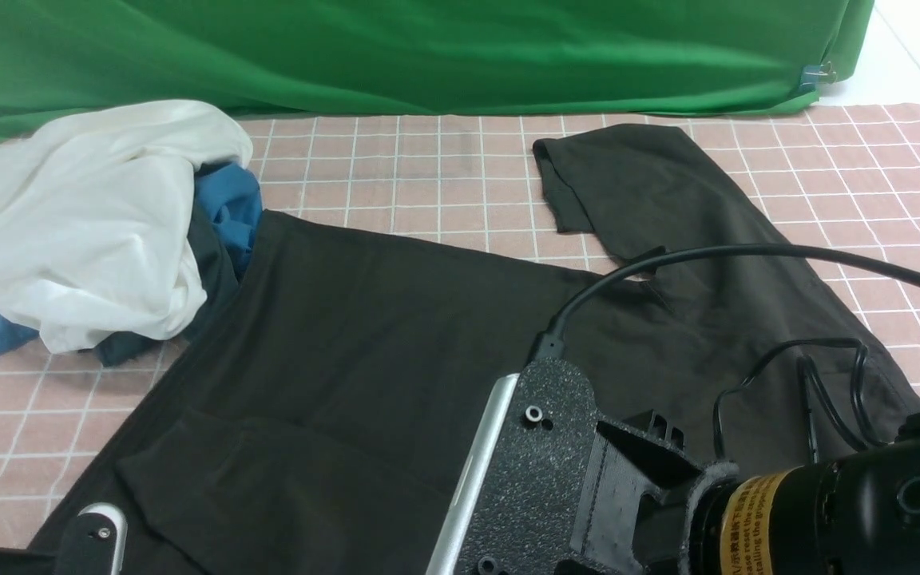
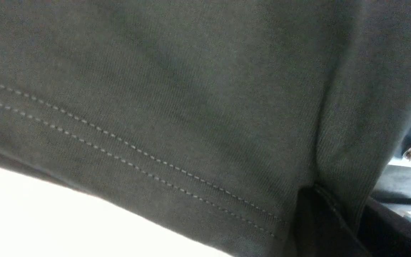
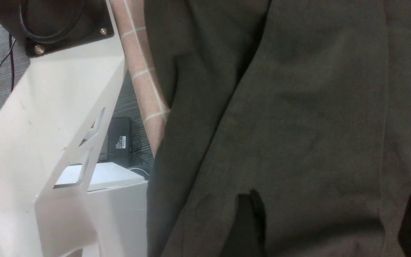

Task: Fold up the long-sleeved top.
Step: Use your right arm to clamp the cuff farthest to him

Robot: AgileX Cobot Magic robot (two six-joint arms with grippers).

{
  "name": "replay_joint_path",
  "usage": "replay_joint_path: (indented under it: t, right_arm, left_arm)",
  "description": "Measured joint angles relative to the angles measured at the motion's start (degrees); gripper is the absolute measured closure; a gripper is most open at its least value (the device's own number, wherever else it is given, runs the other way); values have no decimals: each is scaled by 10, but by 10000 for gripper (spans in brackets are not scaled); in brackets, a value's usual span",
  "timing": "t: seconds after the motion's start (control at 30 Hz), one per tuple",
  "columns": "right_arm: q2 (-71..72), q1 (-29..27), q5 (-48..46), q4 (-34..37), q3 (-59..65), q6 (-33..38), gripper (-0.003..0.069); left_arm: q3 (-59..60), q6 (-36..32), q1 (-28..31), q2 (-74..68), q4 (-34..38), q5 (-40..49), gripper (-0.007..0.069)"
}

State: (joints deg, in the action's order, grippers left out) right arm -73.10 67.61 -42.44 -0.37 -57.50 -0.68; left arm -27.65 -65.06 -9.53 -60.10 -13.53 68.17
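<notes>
The long-sleeved top point(image 1: 364, 359) lies spread over the pink checked table, very dark brown-black. One sleeve point(image 1: 652, 192) reaches toward the back right. In the left wrist view its double-stitched hem point(image 2: 148, 160) fills the picture, and my left gripper point(image 2: 348, 221) is shut on a fold of that hem. Of the left arm point(image 1: 97, 543) only a piece shows, at the front left corner. My right gripper point(image 3: 332, 225) hovers open over the top's flat cloth point(image 3: 316, 125), its dark fingers point(image 3: 248, 221) wide apart with nothing between them. The right arm point(image 1: 588, 479) hides the front right of the garment.
A white garment point(image 1: 85, 216) is heaped at the back left over a blue cloth point(image 1: 228, 204) and a charcoal cloth point(image 1: 216, 271). A green backdrop point(image 1: 428, 48) closes the far side. The table's near edge point(image 3: 152, 107) and the white robot frame point(image 3: 48, 142) lie beside the top.
</notes>
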Motion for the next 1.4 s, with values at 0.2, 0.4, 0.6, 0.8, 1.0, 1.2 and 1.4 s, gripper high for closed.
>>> replay_joint_path:
  t: [0.2,0.4,0.6,0.8,1.0,1.2,1.4]
  right_arm:
    - [0,0,0,0,0,2,111]
    - [0,0,0,0,0,3,111]
    - [0,0,0,0,0,3,111]
    - [0,0,-12,-29,0,-3,111]
    - [0,-60,-50,-79,0,-41,111]
    - [-19,-207,-40,-80,-5,-58,111]
    - [-84,-344,-39,-59,-74,-35,111]
  left_arm:
    - [0,0,0,0,-18,0,587]
    - [0,8,0,0,-18,-16,587]
    - [0,19,0,0,20,-26,535]
    - [0,31,0,0,25,-29,316]
    - [-1,141,0,8,25,-33,96]
    - [-62,345,0,44,111,-61,169]
    - [-120,356,1,104,288,-138,522]
